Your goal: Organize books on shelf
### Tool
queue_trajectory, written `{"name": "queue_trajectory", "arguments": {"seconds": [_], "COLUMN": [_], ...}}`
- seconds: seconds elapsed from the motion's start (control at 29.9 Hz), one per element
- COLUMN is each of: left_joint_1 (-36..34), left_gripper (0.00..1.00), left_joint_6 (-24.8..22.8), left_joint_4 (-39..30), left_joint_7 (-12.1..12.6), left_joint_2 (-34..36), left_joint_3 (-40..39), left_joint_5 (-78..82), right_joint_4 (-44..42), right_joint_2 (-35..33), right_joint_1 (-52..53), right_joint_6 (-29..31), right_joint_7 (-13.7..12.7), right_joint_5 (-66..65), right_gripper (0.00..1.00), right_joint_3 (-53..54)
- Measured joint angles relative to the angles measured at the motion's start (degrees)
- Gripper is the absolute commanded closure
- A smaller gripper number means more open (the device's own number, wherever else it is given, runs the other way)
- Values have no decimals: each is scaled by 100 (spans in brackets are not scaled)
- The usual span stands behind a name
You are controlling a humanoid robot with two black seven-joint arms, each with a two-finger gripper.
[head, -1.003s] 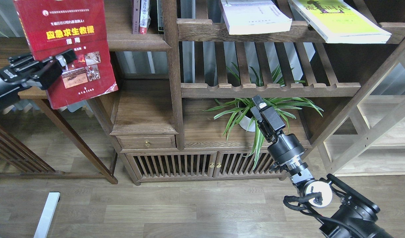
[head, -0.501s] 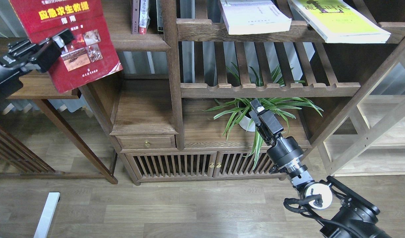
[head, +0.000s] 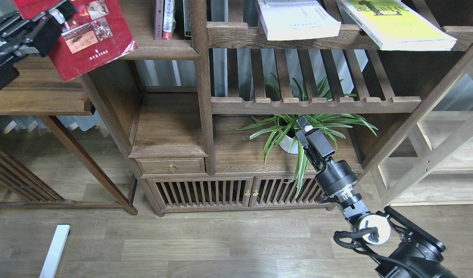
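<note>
Head view: we're lifting the red book [head: 90,38] higher toward the shelf [head: 159,49], left gripper [head: 53,17] pinching it; right gripper [head: 309,133] is idling by the plant [head: 317,123], can't tell its jaws.

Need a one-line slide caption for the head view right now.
Left gripper holds the red book beside the shelf; right gripper hangs by the plant.

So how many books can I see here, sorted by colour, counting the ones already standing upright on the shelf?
Red book, gripped by the left gripper: 1
Pale white book, lying flat: 1
Yellow-green book, lying flat: 1
Upright books on the shelf, spines partly hidden: at least 3
Total: at least 6
</note>
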Motion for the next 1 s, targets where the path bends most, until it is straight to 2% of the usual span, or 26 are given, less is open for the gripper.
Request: {"name": "queue_trajectory", "arguments": {"seconds": [0.33, 0.57, 1.0], "left_joint_1": [24, -192, -817], "left_gripper": [99, 99, 98], "left_joint_6": [18, 1004, 1913], "left_joint_4": [58, 85, 96], "left_joint_7": [-216, -329, -349], "left_joint_2": [-221, -432, -994], "left_joint_3": [-132, -22, 185], "left_joint_5": [237, 551, 2143], "right_joint_4": [-102, -115, -116], "right_joint_2": [38, 60, 197], "right_joint_1": [53, 84, 80], "right_joint_6": [0, 0, 0], "right_joint_7": [3, 1, 0], "right_joint_5": [8, 9, 3], "right_gripper": [8, 5, 4], "right_joint_3": [-6, -14, -103]}}
